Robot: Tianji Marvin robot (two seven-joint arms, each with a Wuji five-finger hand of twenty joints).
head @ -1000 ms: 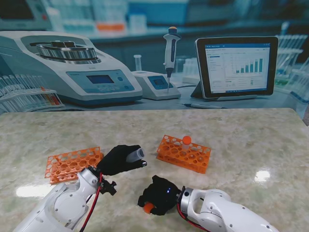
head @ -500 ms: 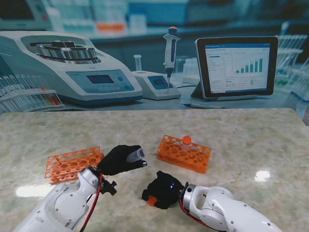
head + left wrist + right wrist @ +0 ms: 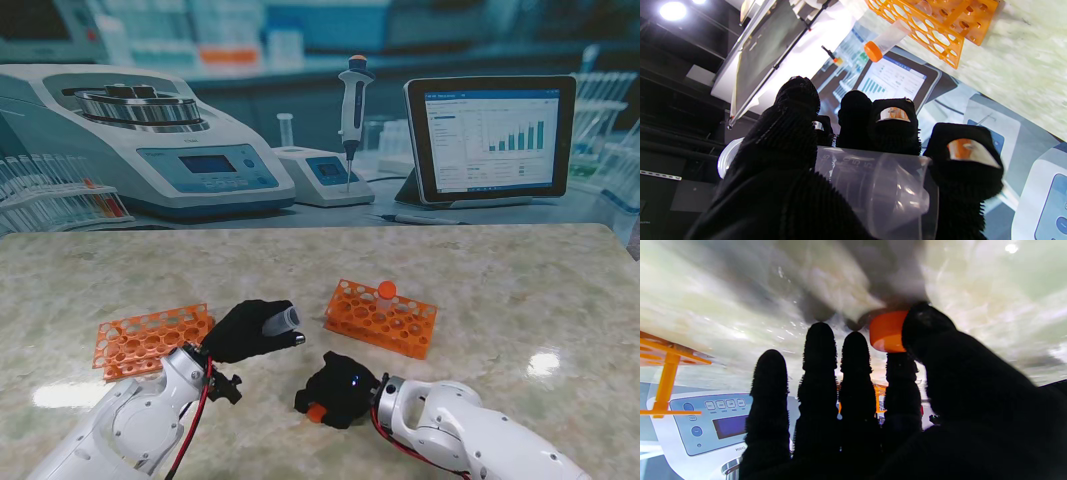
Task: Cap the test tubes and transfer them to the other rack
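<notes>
A robot holds an open test tube in its left hand and an orange cap in its right, ready to join them above a marble table.

The left hand [image 3: 248,330], gloved in black, is wrapped around a clear tube [image 3: 281,320], lifted off the table between the two orange racks. The tube's long axis lies nearly level, its open mouth pointing right toward the other hand, likely so the cap can be pushed straight on. The right hand [image 3: 336,390], nearer to me, pinches the orange cap [image 3: 315,412] between thumb and a finger; which way the cap's opening faces is hard to tell. The right rack [image 3: 382,318] already holds one capped tube [image 3: 386,293] upright; the left rack [image 3: 148,340] looks empty.
</notes>
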